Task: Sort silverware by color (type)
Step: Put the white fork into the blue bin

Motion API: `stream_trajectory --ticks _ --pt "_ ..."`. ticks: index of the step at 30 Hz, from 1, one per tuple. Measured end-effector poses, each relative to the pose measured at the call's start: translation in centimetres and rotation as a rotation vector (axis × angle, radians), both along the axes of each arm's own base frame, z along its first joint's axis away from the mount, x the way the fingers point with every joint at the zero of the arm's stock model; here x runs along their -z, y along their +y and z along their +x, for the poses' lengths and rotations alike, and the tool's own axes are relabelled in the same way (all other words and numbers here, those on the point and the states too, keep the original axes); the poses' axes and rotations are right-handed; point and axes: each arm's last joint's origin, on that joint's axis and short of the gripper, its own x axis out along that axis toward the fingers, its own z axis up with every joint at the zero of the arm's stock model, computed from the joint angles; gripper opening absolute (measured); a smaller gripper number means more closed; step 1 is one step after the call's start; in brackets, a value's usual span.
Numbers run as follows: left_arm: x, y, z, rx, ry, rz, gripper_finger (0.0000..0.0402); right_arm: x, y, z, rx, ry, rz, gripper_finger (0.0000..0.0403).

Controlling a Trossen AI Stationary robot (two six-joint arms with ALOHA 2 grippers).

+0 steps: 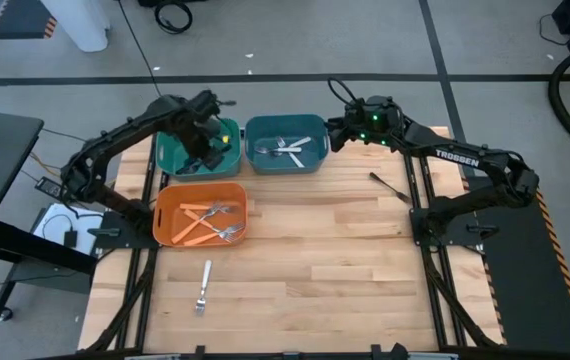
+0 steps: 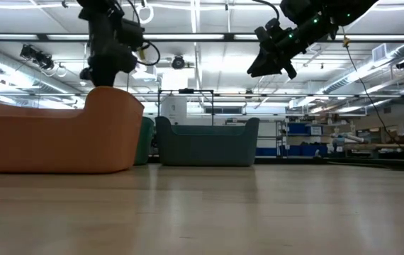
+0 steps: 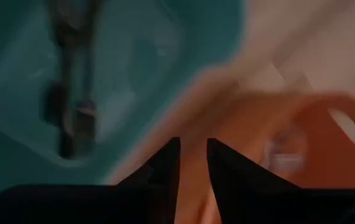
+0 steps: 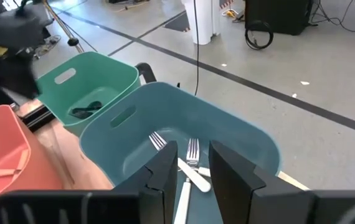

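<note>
**Three bins, forks partly sorted**

Two forks lie loose on the desk (image 1: 315,260): a silver fork (image 1: 203,288) in the lower left of the high view, and a dark fork (image 1: 390,187) at right of centre, near the right arm. The orange bin (image 1: 169,222) at left of centre holds several orange-handled forks (image 1: 208,221). Above it, in the upper middle, the blue-grey bin (image 1: 253,160) holds light-coloured forks (image 1: 287,147); in the right wrist view their tines and pale handles show on its floor. Just left of it, the green bin (image 1: 165,155) holds dark cutlery (image 4: 86,111), seen as black pieces at its bottom.

The left gripper (image 1: 205,135) hangs above the green bin, its fingers slightly apart with nothing between them; the left wrist view is blurred, showing teal bin wall and the orange bin's rim beyond.

The right gripper (image 1: 337,130) hovers at the blue-grey bin's right edge, its fingers apart and empty, with the forks below.
</note>
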Motion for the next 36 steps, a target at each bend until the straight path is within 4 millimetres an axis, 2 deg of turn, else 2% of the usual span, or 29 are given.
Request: stream_trajectory --ticks 4,9,18,25,28,36 --pt "-0.1 -3.2 1.5 0.064 0.046 -0.065 0.0089 0.0 0.0 0.0 0.000 0.001 0.000 0.0098" --pt "-0.7 -7.3 3.0 0.110 0.073 -0.056 0.0089 0.0 0.0 0.0 -0.001 0.001 0.001 0.0099" --pt "-3.6 -14.8 1.4 0.026 0.021 -0.025 0.0089 0.3 0.3 0.1 -0.012 0.028 0.019 0.0100" --pt "-4.0 -19.5 -0.2 0.035 0.112 -0.043 0.0104 0.4 1.6 0.9 -0.059 0.026 0.037 0.0100" --pt "-3.4 -21.1 -0.1 -0.013 0.105 -0.057 0.0119 0.4 2.5 1.4 -0.070 -0.006 0.089 0.0100" --pt "1.0 -26.1 -1.1 -0.230 0.142 -0.086 0.0130 0.4 6.2 3.1 -0.186 -0.029 0.153 0.0100"
